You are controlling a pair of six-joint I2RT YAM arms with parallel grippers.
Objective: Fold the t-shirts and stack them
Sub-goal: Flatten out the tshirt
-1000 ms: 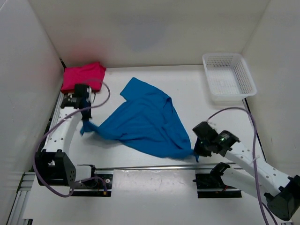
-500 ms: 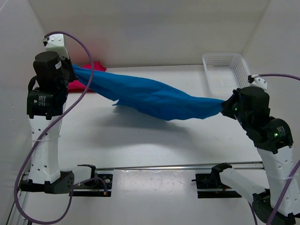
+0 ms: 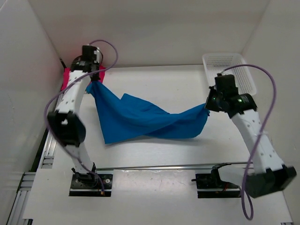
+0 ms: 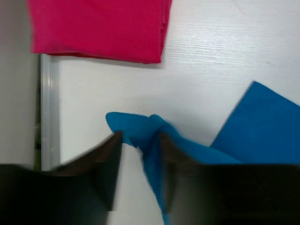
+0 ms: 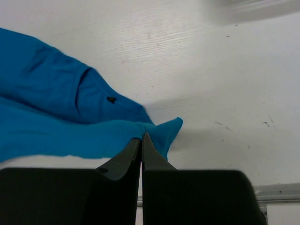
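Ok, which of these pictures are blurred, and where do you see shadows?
Left wrist view: the fingers of the left tool look smeared. Right wrist view: the basket at the top edge is blurred. Top view: the moving arms are blurred, with a soft shadow beneath the blue t-shirt.

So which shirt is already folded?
The pink shirt, lying flat in the far left corner; the blue shirt is unfolded, stretched loosely between the left claw and right claw.
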